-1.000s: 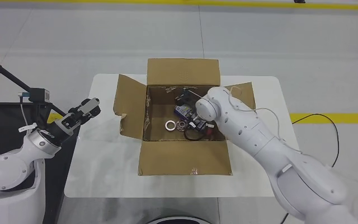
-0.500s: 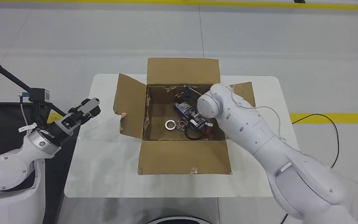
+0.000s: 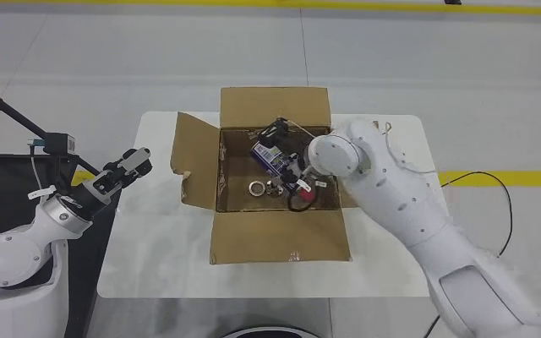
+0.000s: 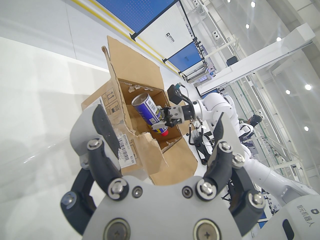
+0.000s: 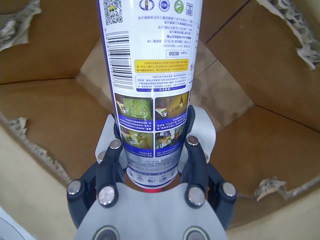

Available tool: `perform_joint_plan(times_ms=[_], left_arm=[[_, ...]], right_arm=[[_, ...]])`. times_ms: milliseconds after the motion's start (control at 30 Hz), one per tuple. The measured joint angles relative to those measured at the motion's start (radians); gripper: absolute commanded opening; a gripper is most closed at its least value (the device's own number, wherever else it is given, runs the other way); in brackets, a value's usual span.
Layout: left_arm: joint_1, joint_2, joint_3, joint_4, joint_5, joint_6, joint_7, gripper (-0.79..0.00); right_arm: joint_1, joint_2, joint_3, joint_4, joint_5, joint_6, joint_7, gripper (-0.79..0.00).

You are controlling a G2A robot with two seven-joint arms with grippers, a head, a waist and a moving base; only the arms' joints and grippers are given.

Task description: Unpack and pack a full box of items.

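Observation:
An open cardboard box [image 3: 279,241] stands in the middle of the white table [image 3: 161,253]. My right gripper [image 3: 292,169] is shut on a blue spray can [image 3: 270,152] near its red cap and holds it tilted above the box's inside. The right wrist view shows the can [image 5: 152,51] clamped between the fingers of the right gripper [image 5: 153,123], with the box floor [image 5: 50,101] beneath. From the left wrist view, the can [image 4: 147,112] hangs over the box [image 4: 140,73]. My left gripper [image 3: 139,159] stands open and empty off the table's left edge.
On the box floor lie a pale ring [image 3: 255,188] and small metal parts [image 3: 272,187]; a black cable loop [image 3: 297,203] hangs from my right gripper's wrist. The box's flaps [image 3: 193,160] are folded outward, with torn edges. Bare table surface lies left of and in front of the box.
My right gripper has risen from among the items on the box floor, lifting the spray can up and toward the box's far left. The left arm has not moved.

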Motion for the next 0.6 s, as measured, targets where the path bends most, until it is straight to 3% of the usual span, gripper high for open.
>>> perform_joint_plan(times_ms=[333,600], left_arm=[[0.001,0.0,0.001,-0.001,0.0,0.0,0.003,0.0],[0.021,0.006,0.02,-0.014,0.003,-0.013,0.035,0.0]], right_arm=[[-0.164,0.098,0.349,-0.334,-0.011,0.023,-0.032,-0.785],[-0.216,0.147,0.623,-0.387,-0.068,0.08,-0.065,-0.785]])
